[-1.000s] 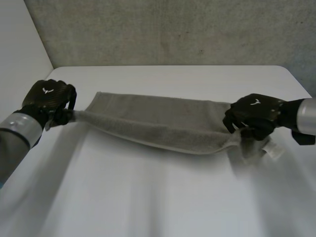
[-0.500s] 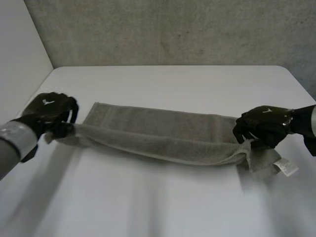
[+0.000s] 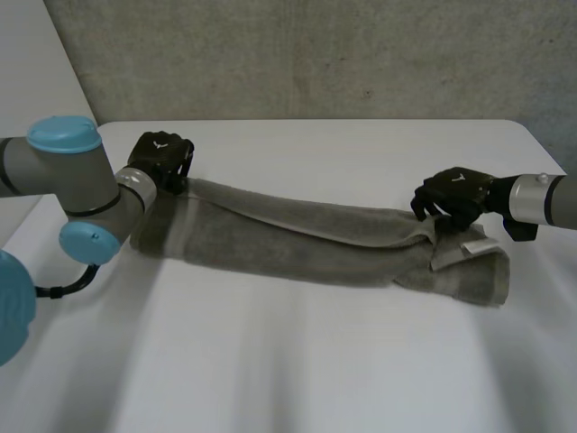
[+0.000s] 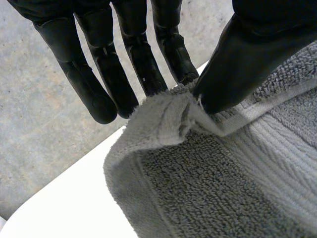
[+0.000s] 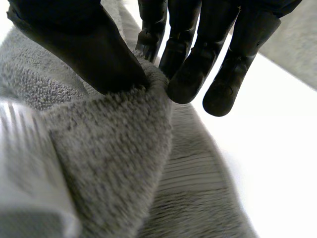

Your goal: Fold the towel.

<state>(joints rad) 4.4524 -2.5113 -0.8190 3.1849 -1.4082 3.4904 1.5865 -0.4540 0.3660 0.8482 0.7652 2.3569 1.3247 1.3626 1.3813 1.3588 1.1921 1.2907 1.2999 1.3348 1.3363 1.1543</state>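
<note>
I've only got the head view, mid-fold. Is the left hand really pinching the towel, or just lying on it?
Observer: Pinching. In its wrist view the left hand holds a turned-over corner of the towel between thumb and fingertips.
Operator: All its fingers on the cloth?
Observer: No. The finger farthest from the thumb ends beside the corner, apart from the cloth.
Operator: And the right?
Observer: In its wrist view the right hand pinches a bunched towel edge, thumb against fingertips.
</note>
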